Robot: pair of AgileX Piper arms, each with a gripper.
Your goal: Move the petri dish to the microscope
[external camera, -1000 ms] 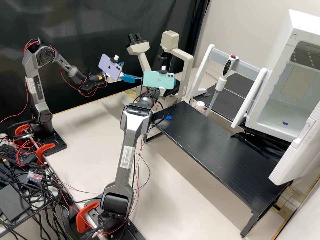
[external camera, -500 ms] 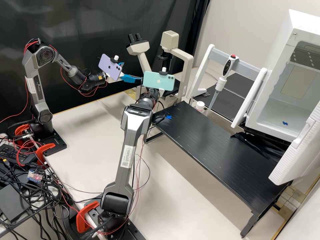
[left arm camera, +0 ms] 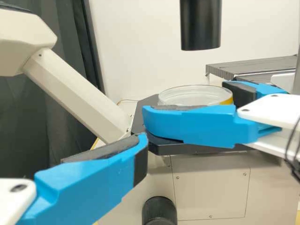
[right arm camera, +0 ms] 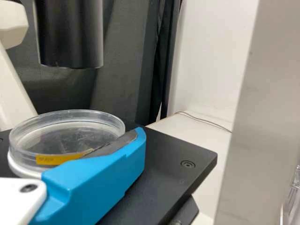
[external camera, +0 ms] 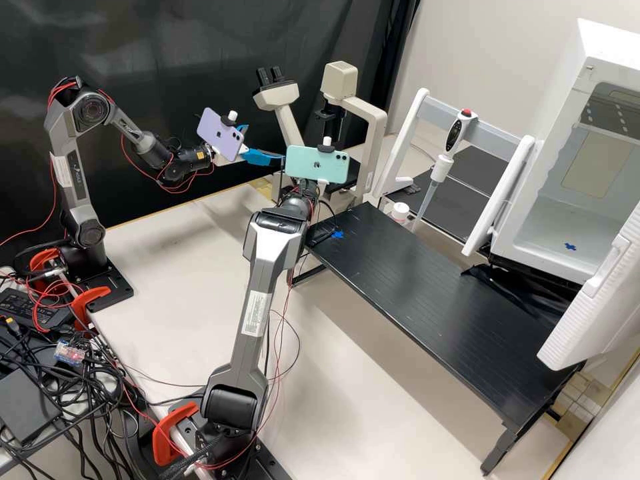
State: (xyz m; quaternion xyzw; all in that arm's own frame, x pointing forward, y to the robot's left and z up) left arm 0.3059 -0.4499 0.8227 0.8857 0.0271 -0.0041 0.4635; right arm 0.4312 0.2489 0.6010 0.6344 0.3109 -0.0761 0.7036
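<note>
The petri dish (right arm camera: 65, 136) lies on the microscope stage (right arm camera: 164, 178), left of the cabinet (external camera: 560, 223).

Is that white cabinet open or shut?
Open: the high view looks into the white cabinet, down to a blue mark on its floor.

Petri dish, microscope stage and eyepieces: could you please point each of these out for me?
Petri dish (right arm camera: 61, 136): right wrist view, on its clear lid.
Microscope stage (right arm camera: 164, 176): right wrist view, on its bare black top.
Eyepieces (external camera: 262, 77): high view, on the left-hand black tube.
</note>
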